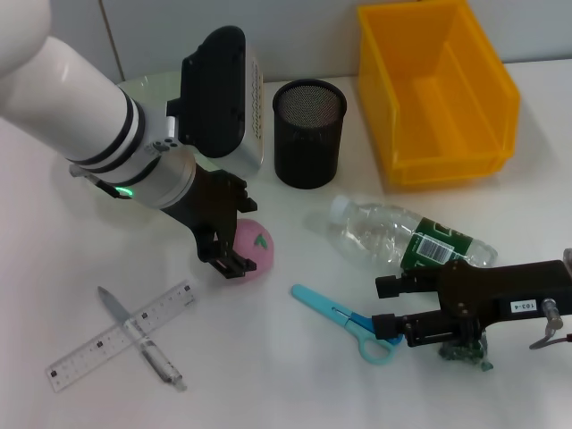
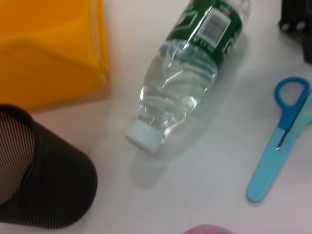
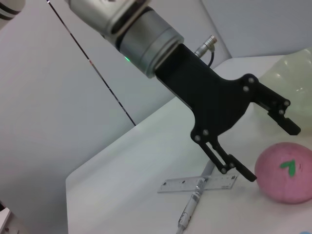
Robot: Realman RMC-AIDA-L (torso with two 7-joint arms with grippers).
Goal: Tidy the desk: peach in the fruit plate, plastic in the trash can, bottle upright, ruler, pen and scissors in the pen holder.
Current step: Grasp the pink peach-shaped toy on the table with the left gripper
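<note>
Ruler [image 1: 121, 337] crossed under pen [image 1: 143, 338].

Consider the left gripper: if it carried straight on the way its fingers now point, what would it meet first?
Most likely the peach: the left gripper, open, points down at it and the peach lies right at the fingertips. Depth is uncertain.

Pale grey panelled wall [image 3: 87, 112] w/ thin dark seam.

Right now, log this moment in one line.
left claw open over peach | right claw open at scissors | bottle lying
</note>
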